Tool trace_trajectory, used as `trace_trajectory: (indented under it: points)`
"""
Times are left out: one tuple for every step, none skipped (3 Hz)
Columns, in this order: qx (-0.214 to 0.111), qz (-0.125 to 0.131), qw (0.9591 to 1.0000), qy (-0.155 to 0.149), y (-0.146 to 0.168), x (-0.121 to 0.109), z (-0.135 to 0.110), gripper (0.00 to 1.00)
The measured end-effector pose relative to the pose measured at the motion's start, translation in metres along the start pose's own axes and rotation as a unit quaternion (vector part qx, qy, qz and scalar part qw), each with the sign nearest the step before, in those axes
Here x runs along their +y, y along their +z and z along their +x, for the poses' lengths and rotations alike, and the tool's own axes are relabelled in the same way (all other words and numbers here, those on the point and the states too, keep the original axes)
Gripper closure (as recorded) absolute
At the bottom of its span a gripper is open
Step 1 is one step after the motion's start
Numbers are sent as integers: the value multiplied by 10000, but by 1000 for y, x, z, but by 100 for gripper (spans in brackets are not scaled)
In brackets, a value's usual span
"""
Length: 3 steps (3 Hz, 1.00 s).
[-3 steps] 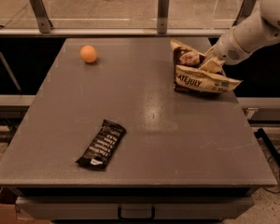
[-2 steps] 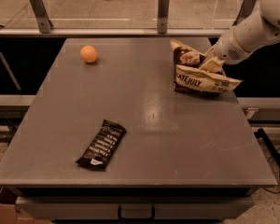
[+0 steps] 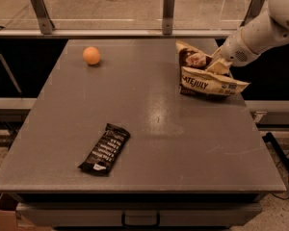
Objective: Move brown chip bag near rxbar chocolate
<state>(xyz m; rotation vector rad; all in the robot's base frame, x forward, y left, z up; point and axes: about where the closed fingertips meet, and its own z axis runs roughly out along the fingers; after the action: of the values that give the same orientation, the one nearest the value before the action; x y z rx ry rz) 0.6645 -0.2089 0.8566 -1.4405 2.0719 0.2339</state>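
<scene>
The brown chip bag [image 3: 204, 83] lies crumpled at the table's far right, its cream "LATE JULY" end facing me and its dark brown middle bent upward. My gripper [image 3: 218, 66] reaches in from the right on a white arm and is shut on the bag's upper right part. The rxbar chocolate [image 3: 105, 148], a slim black bar with white text, lies flat at the near left of the table, far from the bag.
An orange ball [image 3: 91, 55] sits at the far left of the grey table [image 3: 183, 143]. A rail with metal posts [image 3: 168, 6] runs behind the table's far edge. The bag is close to the table's right edge.
</scene>
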Motion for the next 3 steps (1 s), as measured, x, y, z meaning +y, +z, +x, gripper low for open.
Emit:
trace_trajectory:
  points:
    - [-229,350,9985,-355,-30,5,-37,100]
    - [-330,526,9968,-503,-47,8,-58,84]
    - [-396,415,9970,-511,-39,15,-57,55]
